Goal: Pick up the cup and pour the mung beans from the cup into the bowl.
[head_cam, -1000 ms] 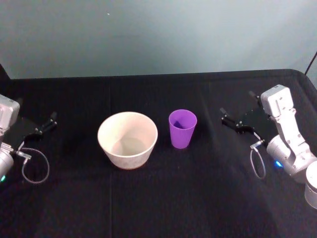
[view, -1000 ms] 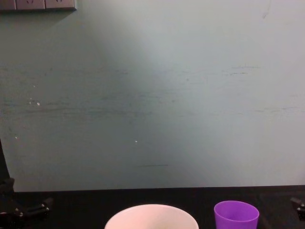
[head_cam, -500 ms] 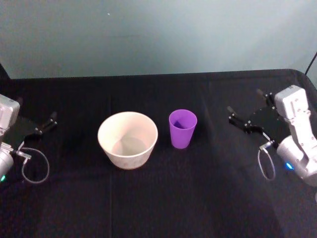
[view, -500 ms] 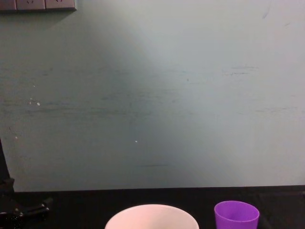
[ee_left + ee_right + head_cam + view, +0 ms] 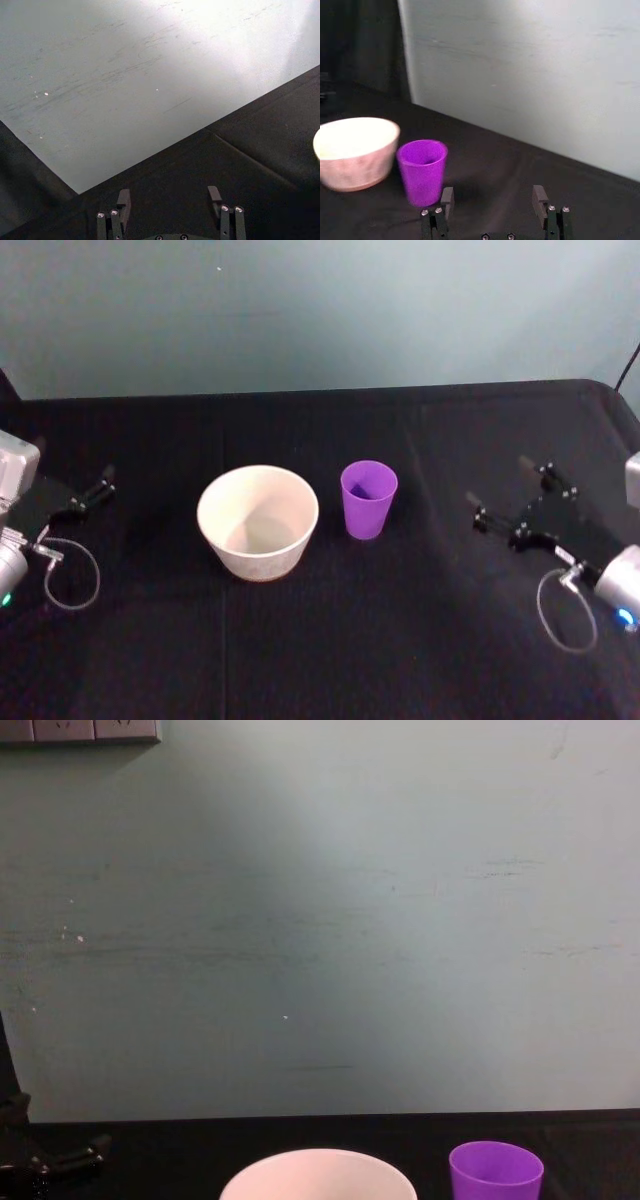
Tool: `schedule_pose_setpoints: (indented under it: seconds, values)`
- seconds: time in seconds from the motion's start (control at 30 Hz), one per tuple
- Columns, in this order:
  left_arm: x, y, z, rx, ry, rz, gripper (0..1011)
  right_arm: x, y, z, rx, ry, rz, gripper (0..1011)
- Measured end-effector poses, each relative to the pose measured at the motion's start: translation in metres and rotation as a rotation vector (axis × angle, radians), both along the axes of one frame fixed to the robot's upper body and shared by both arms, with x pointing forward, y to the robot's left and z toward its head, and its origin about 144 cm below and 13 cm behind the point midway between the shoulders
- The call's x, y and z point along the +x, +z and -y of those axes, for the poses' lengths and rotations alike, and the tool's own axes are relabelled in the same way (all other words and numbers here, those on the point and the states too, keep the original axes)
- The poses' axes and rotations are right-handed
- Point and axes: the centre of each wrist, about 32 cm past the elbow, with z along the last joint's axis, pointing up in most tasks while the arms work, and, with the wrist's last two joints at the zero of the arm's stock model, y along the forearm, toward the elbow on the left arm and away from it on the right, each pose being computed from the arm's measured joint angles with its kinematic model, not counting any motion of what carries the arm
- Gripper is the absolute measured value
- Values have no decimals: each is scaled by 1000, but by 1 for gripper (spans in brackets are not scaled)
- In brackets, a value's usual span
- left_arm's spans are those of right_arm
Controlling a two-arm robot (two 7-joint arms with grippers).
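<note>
While both arms are at the sides of the table, the cup point(image 5: 368, 498) stands upright near the middle of the black cloth point(image 5: 330, 650), just beside the bowl point(image 5: 258, 562) on my right of it. A narrow gap separates them, so they do not touch. The cup is smooth bright purple plastic, tapered to a narrower base, without handle. Its inside is in shadow and I cannot tell what it holds. The bowl is white, round and much wider than the cup, with a plain smooth rim and walls that slope inward to a small foot. Its outer wall looks slightly mottled near the bottom.

I see the right gripper point(image 5: 497, 483) low over the cloth at the right side, well apart from the cup and pointing toward it. From its wrist camera its two black fingers point(image 5: 447, 196) are spread wide with nothing between them. A grey cable point(image 5: 565, 615) makes a loop beside the silver wrist.

My left gripper point(image 5: 169, 197) is parked at the left edge, well apart from the bowl. Its dark fingers are also parted and hold nothing.

The cloth is matte with faint fold lines. Behind it is a pale grey-green wall point(image 5: 320, 920) with light scuff marks, and socket plates point(image 5: 80, 730) sit at its upper corner in the chest view.
</note>
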Motion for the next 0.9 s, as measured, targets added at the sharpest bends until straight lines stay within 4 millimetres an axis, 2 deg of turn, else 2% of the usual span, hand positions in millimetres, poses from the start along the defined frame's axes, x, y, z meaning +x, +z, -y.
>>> schedule_pose_setpoints:
  seconds: [0.3,0.53,0.9]
  values:
    - [0,0,0,0,0,0,1000,-3,-21,1,31,138,-20,1002]
    - [0,0,0,0,0,0,1000,6,-35,-15,20,217,-5,1002]
    - [0,0,0,0,0,0,1000,23,-45,-37,27,256,0,1002]
